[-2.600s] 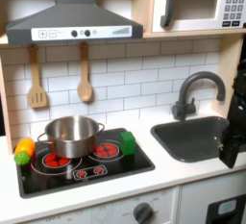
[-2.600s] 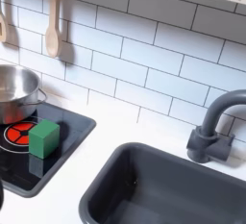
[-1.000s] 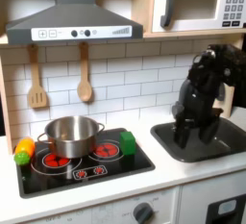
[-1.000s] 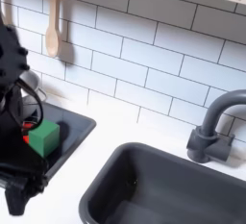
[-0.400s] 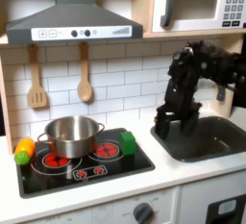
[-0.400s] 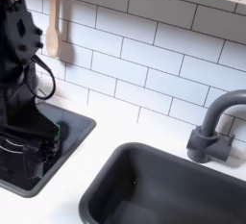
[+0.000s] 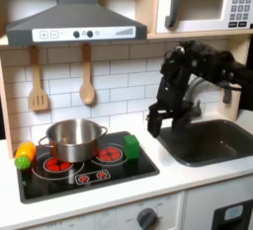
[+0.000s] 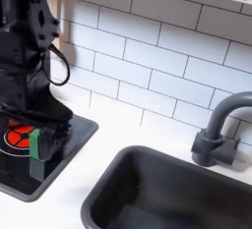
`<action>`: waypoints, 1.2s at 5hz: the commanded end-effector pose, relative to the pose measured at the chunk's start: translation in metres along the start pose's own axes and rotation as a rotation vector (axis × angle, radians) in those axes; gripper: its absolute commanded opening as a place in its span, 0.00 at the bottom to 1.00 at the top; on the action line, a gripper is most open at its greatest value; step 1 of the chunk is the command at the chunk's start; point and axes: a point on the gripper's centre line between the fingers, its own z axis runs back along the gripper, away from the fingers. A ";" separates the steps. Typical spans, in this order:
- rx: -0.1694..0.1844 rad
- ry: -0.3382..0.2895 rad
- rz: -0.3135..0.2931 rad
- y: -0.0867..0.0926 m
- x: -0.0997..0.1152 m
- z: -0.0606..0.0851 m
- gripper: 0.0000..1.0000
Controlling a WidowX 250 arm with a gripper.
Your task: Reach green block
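Black arm (image 7: 198,71) reaching in from three o'clock in the first exterior view, bent at the elbow high against the tiled wall (image 7: 119,76), forearm angled down toward the counter. Gripper (image 7: 156,123) hanging low at the end, just above the white counter (image 7: 188,180) between the stove and the sink, fingers pointing down; jaws open, with nothing between them. In the second exterior view, the same arm (image 8: 30,66) looming dark and large at nine o'clock, cables looping off its side, its lower part standing in front of the stove.

Green block (image 7: 131,146) upright on the black stove (image 7: 84,170), at the stove's three o'clock edge, at roughly eight o'clock from the gripper and apart from it. In the second exterior view, only a sliver of the green block (image 8: 32,143) peeking out beside the arm.

Steel pot (image 7: 71,138) on the stove's back burner, red rings glowing beneath. Yellow-orange toy (image 7: 24,155) with a small green piece at the stove's nine o'clock edge. Dark sink (image 7: 210,143) with a grey tap (image 8: 219,125) at three o'clock. Two wooden utensils (image 7: 87,81) hanging on the wall under a grey hood (image 7: 74,17), microwave (image 7: 203,2) at one o'clock.
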 end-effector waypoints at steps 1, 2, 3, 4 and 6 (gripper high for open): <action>-0.001 -0.010 0.008 0.009 0.019 -0.005 1.00; 0.006 -0.016 0.012 0.015 0.028 -0.008 1.00; 0.007 -0.024 0.006 0.020 0.038 -0.011 1.00; 0.001 -0.019 -0.011 0.023 0.043 -0.017 1.00; -0.013 -0.002 -0.045 0.018 0.055 -0.030 1.00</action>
